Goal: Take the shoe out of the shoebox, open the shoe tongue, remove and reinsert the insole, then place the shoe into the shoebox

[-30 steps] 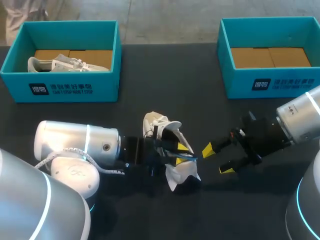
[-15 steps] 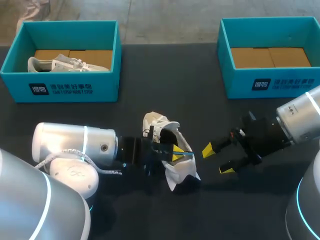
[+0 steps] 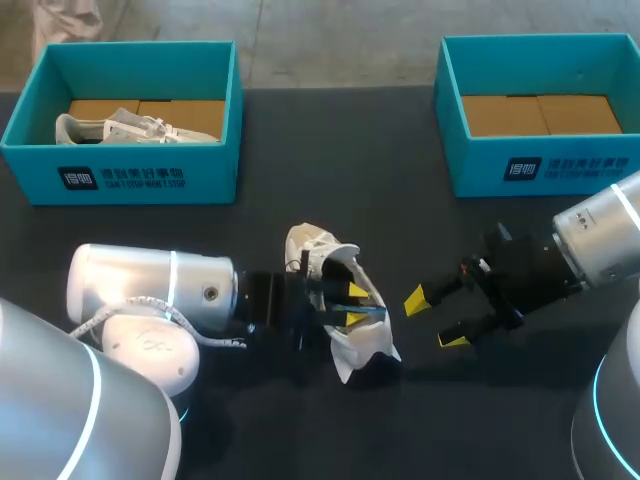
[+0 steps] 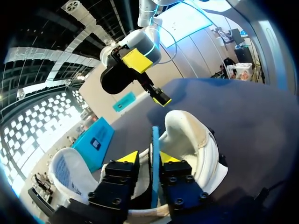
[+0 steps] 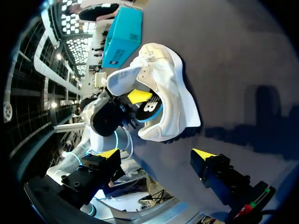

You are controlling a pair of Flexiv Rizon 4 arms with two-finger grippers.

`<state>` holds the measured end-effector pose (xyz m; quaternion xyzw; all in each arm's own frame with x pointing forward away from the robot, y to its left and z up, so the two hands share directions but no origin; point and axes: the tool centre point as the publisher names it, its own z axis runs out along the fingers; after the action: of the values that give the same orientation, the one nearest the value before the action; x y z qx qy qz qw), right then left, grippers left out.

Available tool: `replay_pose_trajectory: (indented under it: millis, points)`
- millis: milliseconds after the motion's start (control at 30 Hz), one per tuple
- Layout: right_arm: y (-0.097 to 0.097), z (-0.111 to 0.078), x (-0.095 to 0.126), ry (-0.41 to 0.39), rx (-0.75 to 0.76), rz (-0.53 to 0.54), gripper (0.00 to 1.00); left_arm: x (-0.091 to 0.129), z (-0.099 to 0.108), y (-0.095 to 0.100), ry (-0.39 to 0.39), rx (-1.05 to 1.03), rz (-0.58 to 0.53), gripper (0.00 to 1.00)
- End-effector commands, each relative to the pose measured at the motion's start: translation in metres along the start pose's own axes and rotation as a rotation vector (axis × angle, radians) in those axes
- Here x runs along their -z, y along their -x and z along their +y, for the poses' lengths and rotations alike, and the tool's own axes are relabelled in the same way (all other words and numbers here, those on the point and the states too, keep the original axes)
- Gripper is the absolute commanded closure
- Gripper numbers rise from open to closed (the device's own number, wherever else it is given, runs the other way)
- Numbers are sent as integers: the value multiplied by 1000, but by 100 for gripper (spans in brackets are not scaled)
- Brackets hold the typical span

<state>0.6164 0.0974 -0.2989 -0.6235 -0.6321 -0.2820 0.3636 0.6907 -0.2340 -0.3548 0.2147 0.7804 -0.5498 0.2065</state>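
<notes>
Here the white shoe (image 3: 362, 343) lies on the dark surface (image 3: 330, 150) at the lower middle of the head view. The left gripper (image 3: 353, 304) pinches its blue insole (image 4: 155, 158). The right gripper (image 3: 432, 318), just right of the shoe, is wide open and holds nothing.

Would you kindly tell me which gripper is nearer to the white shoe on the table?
Left. The left gripper sits inside the shoe, shut on the insole; the right gripper is open beside the shoe, apart from it.
</notes>
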Motion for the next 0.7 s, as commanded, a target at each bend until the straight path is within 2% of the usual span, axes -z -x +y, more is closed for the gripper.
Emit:
replay_pose_trajectory:
  millis: [33, 467, 500, 567, 600, 700]
  points:
    - [-1, -1, -1, 2, -1, -4, 0, 1, -3, 1, -15, -6, 2, 64]
    - [-1, -1, -1, 2, -1, -4, 0, 0, -14, 1, -47, -19, 23, 69]
    - [-1, -1, -1, 2, -1, -4, 0, 0, -14, 1, -48, -19, 24, 73]
    - [-1, -1, -1, 2, -1, -4, 0, 0, -15, 1, -50, -22, 26, 96]
    - [-1, -1, -1, 2, -1, -4, 0, 0, -15, 1, -50, -24, 28, 100]
    - [-1, -1, -1, 2, -1, -4, 0, 0, -15, 0, -51, -33, 40, 100]
